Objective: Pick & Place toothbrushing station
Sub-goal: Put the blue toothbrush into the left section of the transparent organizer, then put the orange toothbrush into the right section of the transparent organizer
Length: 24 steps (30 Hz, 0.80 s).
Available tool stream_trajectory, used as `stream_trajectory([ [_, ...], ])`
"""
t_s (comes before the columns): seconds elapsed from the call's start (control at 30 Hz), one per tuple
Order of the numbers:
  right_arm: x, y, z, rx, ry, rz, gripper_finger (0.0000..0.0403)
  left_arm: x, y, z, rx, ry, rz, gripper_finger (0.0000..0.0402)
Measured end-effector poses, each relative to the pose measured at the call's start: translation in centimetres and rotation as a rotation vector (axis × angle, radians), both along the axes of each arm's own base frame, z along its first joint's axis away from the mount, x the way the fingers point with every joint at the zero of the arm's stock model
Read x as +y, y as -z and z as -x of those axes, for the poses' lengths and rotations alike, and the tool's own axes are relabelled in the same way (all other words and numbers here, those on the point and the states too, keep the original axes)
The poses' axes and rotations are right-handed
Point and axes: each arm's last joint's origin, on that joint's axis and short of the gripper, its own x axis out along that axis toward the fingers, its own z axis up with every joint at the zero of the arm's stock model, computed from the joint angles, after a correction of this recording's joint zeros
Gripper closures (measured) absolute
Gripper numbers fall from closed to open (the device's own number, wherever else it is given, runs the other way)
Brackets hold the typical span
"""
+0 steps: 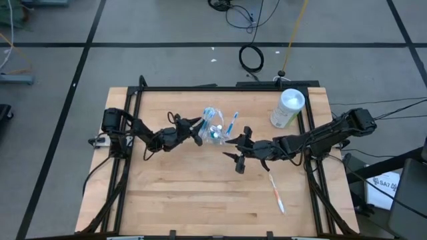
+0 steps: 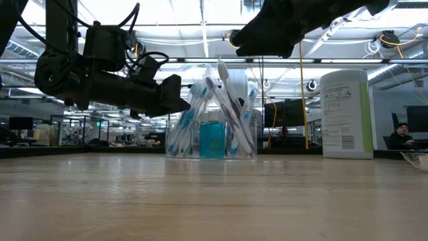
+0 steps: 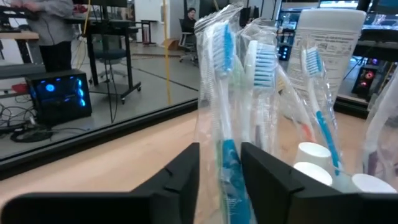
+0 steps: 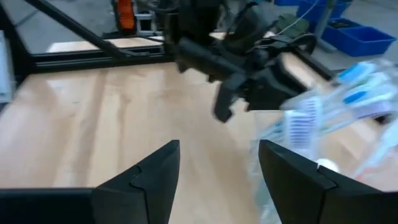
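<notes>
The toothbrushing station [image 1: 217, 127] is a small clear container standing by its base on the wooden table at the far middle. It holds several wrapped blue-and-white toothbrushes and a teal bottle [image 2: 212, 140]. My left gripper [image 1: 200, 128] is at the station's left side, level with the brushes, part open around one wrapped toothbrush [image 3: 219, 93]. My right gripper [image 1: 235, 151] is open and empty, just to the near right of the station and raised above the table [image 2: 267, 33]. My left gripper has the handle of a wrapped toothbrush [image 3: 225, 163] between its two parted fingers, in the clear wrapper. The fingers come in about level from the table's left and lie across the brush. The brush stands nearly upright in the station, which rests on the table.
A tall white canister with a green label [image 1: 288, 107] stands at the far right. A loose toothbrush [image 1: 277, 193] lies on the table at the near right. Black frame rails [image 1: 200, 88] run along the table's edges.
</notes>
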Motion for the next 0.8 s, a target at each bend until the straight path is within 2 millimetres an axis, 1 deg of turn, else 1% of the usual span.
stream_trajectory([
  [0.2, 2.4, 0.1, 0.7, 0.003, -0.059, -0.065, 0.0191, -0.7, -0.1, -0.1, 0.008, 0.017, -0.018, 0.0232],
  [0.37, 4.6, 0.9, 1.8, 0.072, -0.074, -0.163, 0.0192, -1.3, -1.2, 0.0, -0.002, 0.006, -0.056, 0.0211],
  [0.5, 5.4, 2.3, 3.2, 0.197, 0.008, -0.231, 0.0192, -1.9, -2.7, 0.4, -0.014, -0.063, -0.106, 0.0204],
  [0.63, 5.8, 3.8, 4.9, 0.358, 0.121, -0.381, 0.0192, -2.9, -4.3, 0.7, -0.021, -0.053, -0.146, 0.0203],
  [0.8, 6.3, 5.2, 7.4, 0.574, 0.309, -0.601, 0.0192, -3.7, -5.4, 1.1, -0.003, -0.050, -0.160, 0.0203],
])
